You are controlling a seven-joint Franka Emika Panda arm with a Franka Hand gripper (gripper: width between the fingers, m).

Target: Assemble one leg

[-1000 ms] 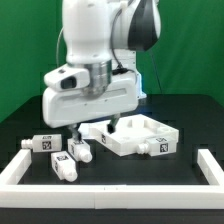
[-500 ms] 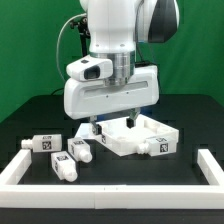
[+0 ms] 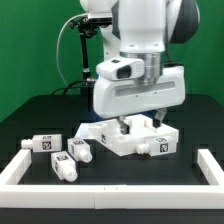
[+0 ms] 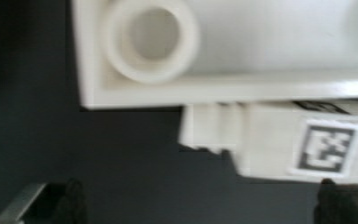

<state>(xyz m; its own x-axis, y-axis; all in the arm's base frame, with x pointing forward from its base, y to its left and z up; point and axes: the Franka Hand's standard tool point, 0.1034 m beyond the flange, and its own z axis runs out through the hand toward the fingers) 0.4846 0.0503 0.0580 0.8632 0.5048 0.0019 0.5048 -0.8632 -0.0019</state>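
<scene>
Three small white legs lie on the black table at the exterior view's left: one (image 3: 45,143), one (image 3: 82,150) and one (image 3: 65,166), each with a square tag. The large white tray-like piece (image 3: 140,142) lies to their right. My gripper (image 3: 137,122) hangs open and empty over bare table in front of that piece. In the wrist view a leg (image 4: 274,135) with its tag lies close beside the tray piece's edge (image 4: 211,85), below a round socket (image 4: 149,40). The gripper (image 4: 202,205) shows there only as two dark fingertips (image 4: 64,198), far apart, with bare table between them.
A low white frame (image 3: 110,186) borders the table at the front and both sides. A green backdrop stands behind. Black cables (image 3: 72,50) hang behind the arm at the exterior view's left.
The arm has moved to the exterior view's right, from above the loose legs to above the bare table in front of the tray-like piece. The gripper stays open and empty. The parts have not moved.
</scene>
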